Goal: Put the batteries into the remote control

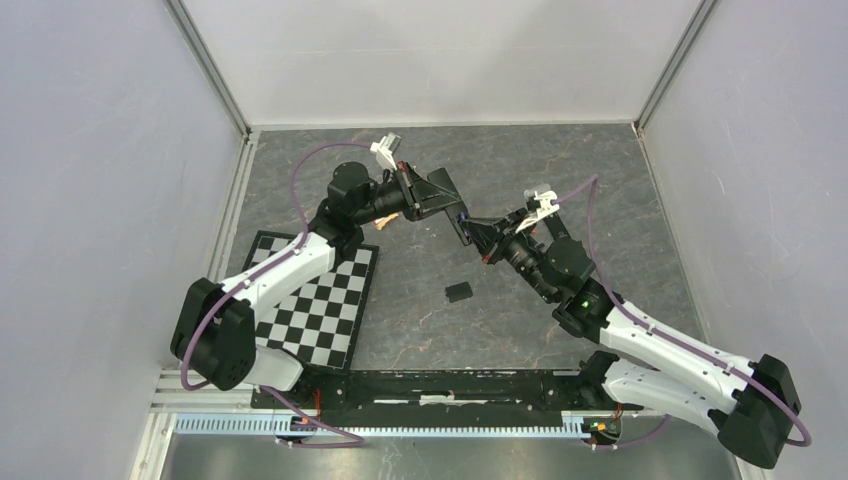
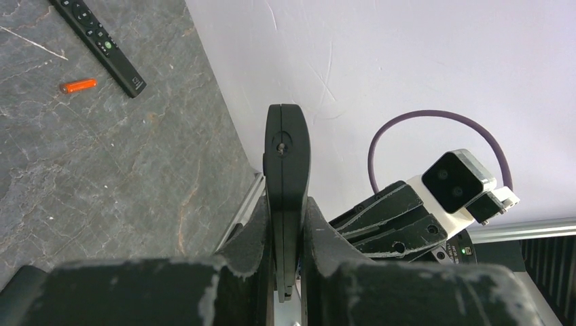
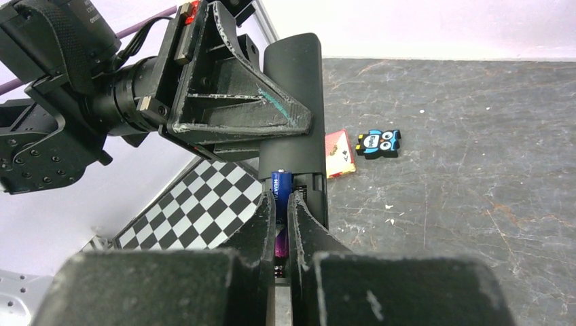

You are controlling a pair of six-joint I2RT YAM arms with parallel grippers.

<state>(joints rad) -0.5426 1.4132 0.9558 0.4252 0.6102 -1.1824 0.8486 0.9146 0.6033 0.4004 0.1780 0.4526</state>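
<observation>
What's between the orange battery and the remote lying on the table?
Just bare table between orange battery and that remote, in the left wrist view.

The slim black plastic remote control (image 3: pixel 299 102) sits clamped in the left gripper (image 2: pixel 286 210). 1 small blue cylindrical battery (image 3: pixel 281 189), pinched in the right gripper (image 3: pixel 282 207), meets its open bay. Left of that gripper, a flat red-and-white card (image 3: pixel 338 153) lies just beside a blue-and-black owl gadget (image 3: pixel 379 143). Right of the left gripper, an orange-red cylindrical battery (image 2: pixel 78 85) lies near a 2nd black remote (image 2: pixel 102 44).

Pale walls (image 1: pixel 100 150), grey marbled tabletop (image 1: pixel 600 170)
</observation>
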